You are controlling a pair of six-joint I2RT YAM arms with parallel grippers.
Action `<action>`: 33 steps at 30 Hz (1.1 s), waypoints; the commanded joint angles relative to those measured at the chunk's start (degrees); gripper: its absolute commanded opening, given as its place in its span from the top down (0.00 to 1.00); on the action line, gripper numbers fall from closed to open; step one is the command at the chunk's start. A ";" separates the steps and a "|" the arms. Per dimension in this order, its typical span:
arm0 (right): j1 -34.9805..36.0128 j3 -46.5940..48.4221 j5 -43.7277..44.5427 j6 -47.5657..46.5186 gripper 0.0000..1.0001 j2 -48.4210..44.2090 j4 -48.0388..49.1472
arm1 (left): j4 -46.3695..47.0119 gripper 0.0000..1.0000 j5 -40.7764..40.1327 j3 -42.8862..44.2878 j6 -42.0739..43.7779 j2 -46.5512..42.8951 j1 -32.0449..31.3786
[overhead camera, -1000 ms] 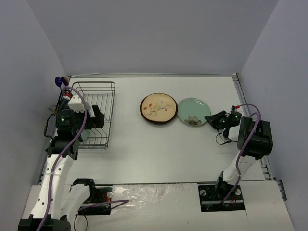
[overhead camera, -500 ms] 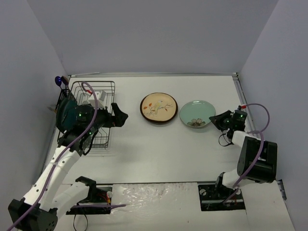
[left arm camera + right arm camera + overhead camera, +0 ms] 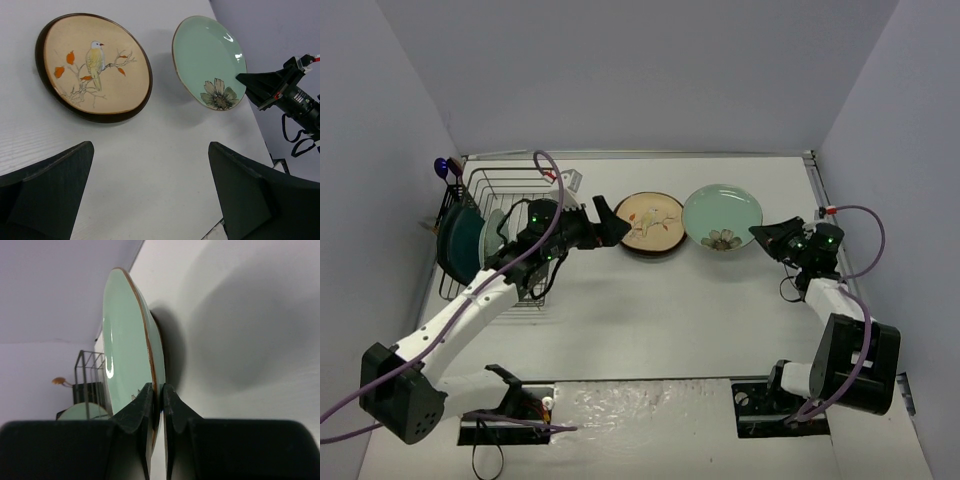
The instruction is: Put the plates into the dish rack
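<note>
The black wire dish rack (image 3: 525, 200) stands at the left, holding a dark teal plate (image 3: 458, 245) and a pale plate (image 3: 495, 228) on edge. A brown-rimmed cream plate with a bird (image 3: 650, 225) (image 3: 95, 67) lies flat mid-table. My left gripper (image 3: 610, 225) (image 3: 150, 147) is open and empty, just left of it. My right gripper (image 3: 762, 236) (image 3: 159, 392) is shut on the right rim of a mint green plate with a flower (image 3: 723, 215) (image 3: 125, 340) (image 3: 210, 62). That plate is tilted up on its edge, its left side off the table.
Grey walls close the table on three sides. A small blue object (image 3: 442, 168) sits at the rack's back left corner. The rack (image 3: 87, 375) shows far behind the mint plate in the right wrist view. The right table edge has a metal rail (image 3: 815, 190).
My left arm has swung from the rack rightward to beside the brown-rimmed plate. My right gripper has closed on the mint plate's rim and tilted it up.
</note>
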 commanded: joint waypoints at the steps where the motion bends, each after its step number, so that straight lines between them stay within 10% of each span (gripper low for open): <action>1: 3.63 3.92 -12.13 8.78 1.00 -3.92 17.92 | 9.60 0.03 -0.64 6.59 -4.40 4.47 -3.00; 14: 15.38 3.68 -12.31 16.24 1.00 -5.14 29.92 | 10.03 0.08 0.15 12.92 -8.70 13.85 -5.53; 33: 18.63 3.25 -13.09 15.52 1.00 -4.31 32.18 | 16.36 0.97 3.89 9.12 -13.60 10.51 -5.48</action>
